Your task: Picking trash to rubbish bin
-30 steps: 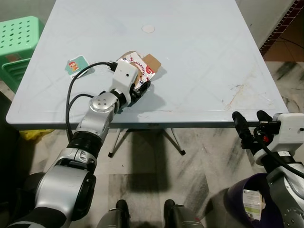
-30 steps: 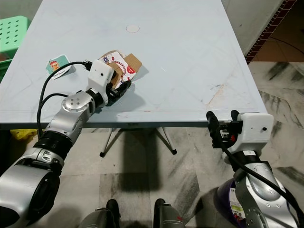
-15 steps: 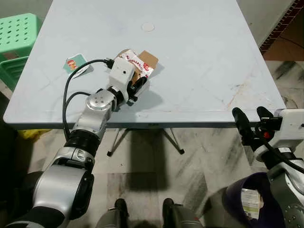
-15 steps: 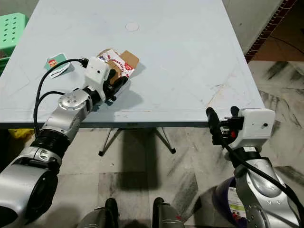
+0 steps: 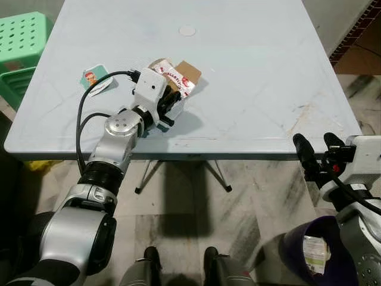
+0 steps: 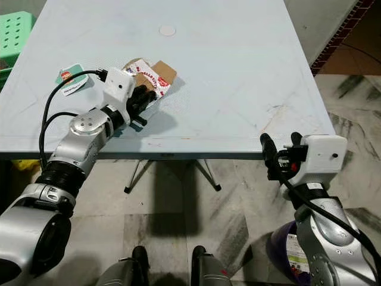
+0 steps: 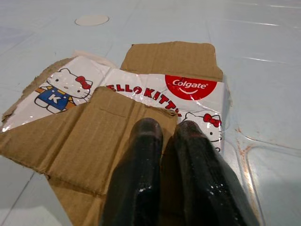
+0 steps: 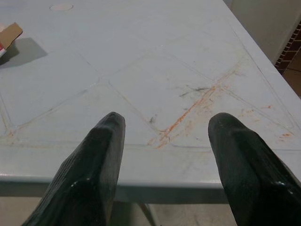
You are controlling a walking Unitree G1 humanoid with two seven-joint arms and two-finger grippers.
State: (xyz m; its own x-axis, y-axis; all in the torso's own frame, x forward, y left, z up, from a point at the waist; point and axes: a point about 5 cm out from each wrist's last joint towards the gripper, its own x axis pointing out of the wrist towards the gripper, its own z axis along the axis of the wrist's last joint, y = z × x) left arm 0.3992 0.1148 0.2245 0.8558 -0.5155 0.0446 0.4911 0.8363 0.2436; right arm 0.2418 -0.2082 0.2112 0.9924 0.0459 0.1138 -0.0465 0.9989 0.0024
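While the flattened cardboard packet (image 7: 117,122) is lying on the pale blue table (image 5: 250,77), we are seeing its printed side facing up: cartoon cats, red lettering and a red toothpaste logo, with plain brown flaps folded over part of it. It is sitting directly under and ahead of the left gripper (image 7: 164,136), whose two black fingers (image 7: 141,155) are pressed together with almost no gap, their tips resting on the brown flap. We cannot tell whether any cardboard is caught between them. From the head camera the left gripper (image 5: 169,104) is reaching over the near half of the table, its silver arm stretching out from the robot's left side.

Just beyond the left wrist, further to the robot's left, a small teal card (image 5: 95,79) is lying flat on the table, apart from the packet. Well ahead of the gripper a round white disc (image 5: 187,30) is sitting near the table's middle. A green plastic stool (image 5: 24,42) is standing beside the table's far left corner.

The right gripper (image 5: 318,156) is hanging off the table's near right edge, its fingers (image 8: 99,155) spread wide apart, holding nothing. They are pointing across an orange-stained patch of tabletop. Below that arm a dark purple bin (image 5: 315,253) is standing on the marble floor (image 5: 196,226), with a wrapper inside it.
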